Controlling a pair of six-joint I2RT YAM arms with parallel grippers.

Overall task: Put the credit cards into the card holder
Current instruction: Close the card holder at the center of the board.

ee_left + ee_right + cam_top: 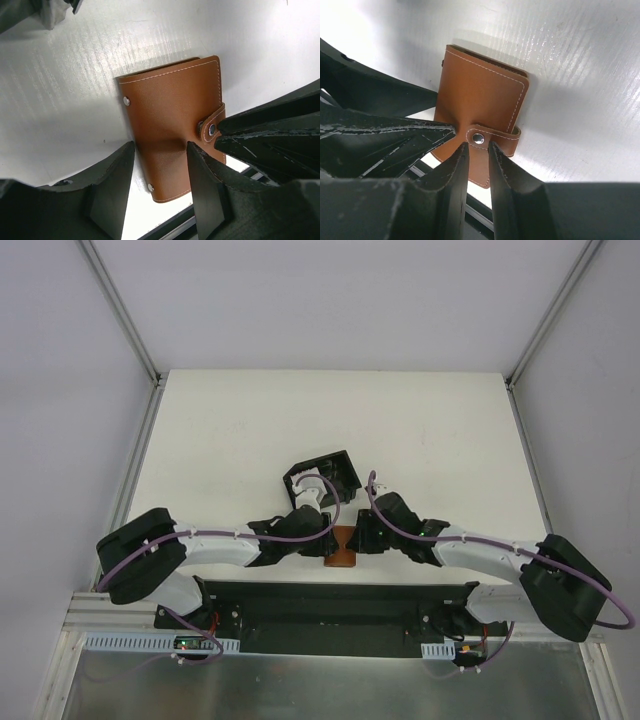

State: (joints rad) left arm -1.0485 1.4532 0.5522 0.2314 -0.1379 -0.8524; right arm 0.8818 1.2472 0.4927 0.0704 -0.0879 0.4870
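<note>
At the near tabletop (250, 420) edge, left gripper (160, 147) open over leather wallet (170, 100); right gripper (478, 147) at snap strap (502, 135), grip unclear; tugging might drag wallet off.

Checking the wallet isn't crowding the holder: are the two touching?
Apart. The top view shows a strip of bare table between the wallet, near the arm bases, and the holder farther out.

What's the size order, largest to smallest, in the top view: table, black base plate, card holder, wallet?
1. table
2. black base plate
3. card holder
4. wallet

The wallet is only partly visible from above, so its place below the card holder is unsure.
</note>
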